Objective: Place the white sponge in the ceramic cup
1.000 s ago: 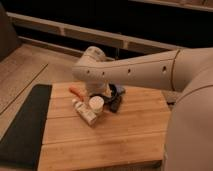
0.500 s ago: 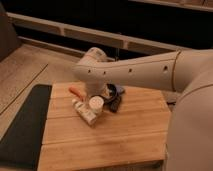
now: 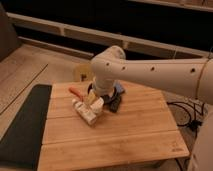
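The ceramic cup (image 3: pixel 96 103), small and cream-white, stands on the wooden table (image 3: pixel 125 135) just under the end of my big white arm. A bluish patch that looks like the white sponge (image 3: pixel 119 89) peeks out behind the wrist on its right side. My gripper (image 3: pixel 99 94) hangs well above the table between the cup and that patch, mostly hidden by the arm's own wrist. Whether it touches the sponge I cannot tell.
A white bottle-shaped tube (image 3: pixel 86 114) lies left of the cup, an orange object (image 3: pixel 76 92) behind it. A small black gadget (image 3: pixel 117 104) sits right of the cup. A dark bowl (image 3: pixel 92 90) shows under the wrist. A black mat (image 3: pixel 22 130) lies at the table's left.
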